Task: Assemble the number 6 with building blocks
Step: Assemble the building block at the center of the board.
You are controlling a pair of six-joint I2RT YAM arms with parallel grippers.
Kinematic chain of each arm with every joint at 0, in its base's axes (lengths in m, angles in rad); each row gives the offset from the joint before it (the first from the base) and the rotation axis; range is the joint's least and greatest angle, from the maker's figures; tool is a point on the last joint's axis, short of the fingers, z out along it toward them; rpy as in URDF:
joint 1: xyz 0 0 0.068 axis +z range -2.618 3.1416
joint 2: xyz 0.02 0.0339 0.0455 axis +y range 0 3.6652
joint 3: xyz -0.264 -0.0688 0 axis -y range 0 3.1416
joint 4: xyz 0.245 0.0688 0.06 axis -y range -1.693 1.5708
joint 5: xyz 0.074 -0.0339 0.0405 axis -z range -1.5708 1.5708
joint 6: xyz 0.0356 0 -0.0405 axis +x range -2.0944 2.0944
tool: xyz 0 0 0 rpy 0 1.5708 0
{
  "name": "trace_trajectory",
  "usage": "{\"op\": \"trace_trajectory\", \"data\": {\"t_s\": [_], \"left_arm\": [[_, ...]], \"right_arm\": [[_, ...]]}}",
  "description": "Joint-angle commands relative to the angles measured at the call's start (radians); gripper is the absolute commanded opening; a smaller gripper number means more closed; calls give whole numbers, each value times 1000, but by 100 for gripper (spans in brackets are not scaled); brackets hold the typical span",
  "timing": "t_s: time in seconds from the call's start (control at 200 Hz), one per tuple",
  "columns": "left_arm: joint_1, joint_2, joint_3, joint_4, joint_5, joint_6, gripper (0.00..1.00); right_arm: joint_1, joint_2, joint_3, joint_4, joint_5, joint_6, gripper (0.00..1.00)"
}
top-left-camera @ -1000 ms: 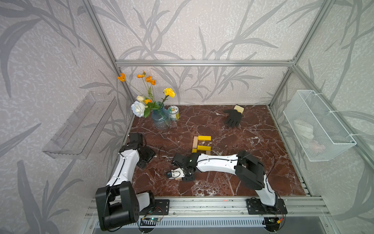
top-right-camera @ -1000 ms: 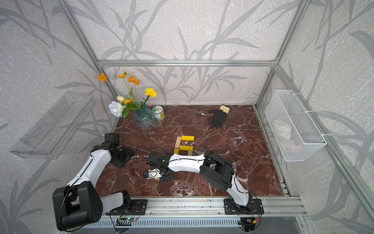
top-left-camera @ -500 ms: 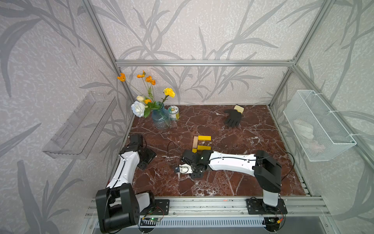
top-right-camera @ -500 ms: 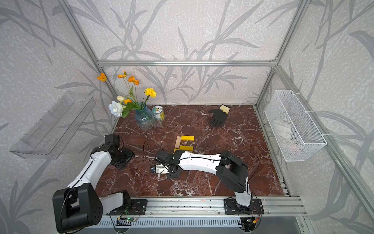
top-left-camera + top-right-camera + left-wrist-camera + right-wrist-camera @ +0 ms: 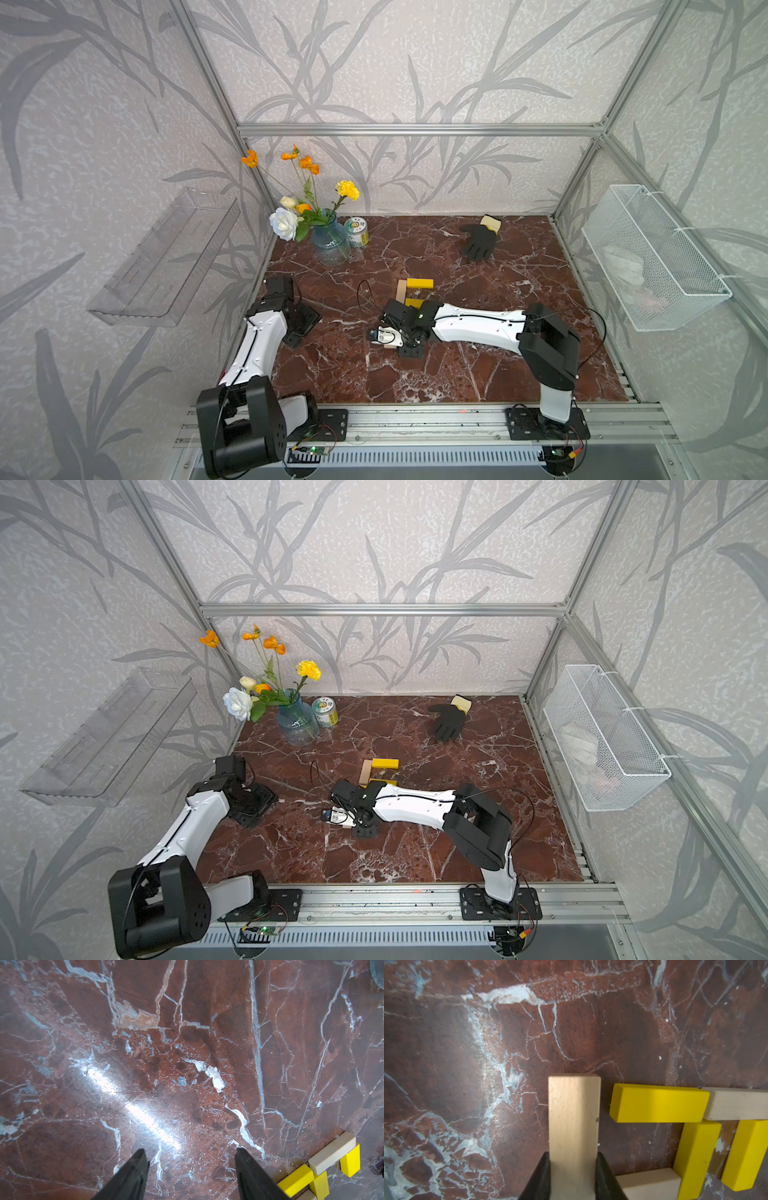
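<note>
In the right wrist view my right gripper [image 5: 573, 1156] is shut on a pale wood building block [image 5: 574, 1126], held just above the marble. Next to it lie several building blocks that touch each other: a yellow bar [image 5: 658, 1103], a pale bar [image 5: 737, 1103], two yellow bars [image 5: 695, 1157] at right angles to them, and a pale bar [image 5: 648, 1184]. Both top views show this group [image 5: 419, 283] [image 5: 384, 764] partly hidden under the right arm, with the right gripper [image 5: 399, 347] [image 5: 353, 823] just in front of it. My left gripper [image 5: 190, 1151] [image 5: 301, 328] stands open and empty over bare marble at the left.
At the back left stand a glass vase of flowers [image 5: 330, 245] and a can [image 5: 357, 232]. A black glove [image 5: 480, 241] lies at the back right. A wire basket [image 5: 652, 262] hangs on the right wall, a clear shelf [image 5: 166, 257] on the left wall.
My right gripper has carried the pale block to the right and a little toward the back, closer to the laid blocks. The left arm has barely moved.
</note>
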Motion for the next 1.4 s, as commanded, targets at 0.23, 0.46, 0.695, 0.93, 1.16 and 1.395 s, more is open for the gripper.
{"op": "trace_trajectory", "data": {"t_s": [0.23, 0.46, 0.695, 0.93, 1.16, 1.395], "left_arm": [[3, -29, -36, 21, 0, -15, 69], [3, -32, -40, 22, 0, -13, 69], [3, -32, -39, 25, -1, -13, 69], [3, -31, -39, 25, -3, -9, 69], [3, -33, -44, 28, 0, -10, 68], [3, -37, -52, 32, -2, -13, 68]], "right_arm": [[-28, 26, -31, 17, 9, 43, 2], [-34, 46, -37, 38, -6, 63, 1], [-36, 62, -38, 51, -10, 85, 0], [-44, 75, -42, 55, -8, 85, 0], [-54, 75, -44, 51, 0, 68, 0], [-61, 76, -46, 46, 5, 59, 0]]}}
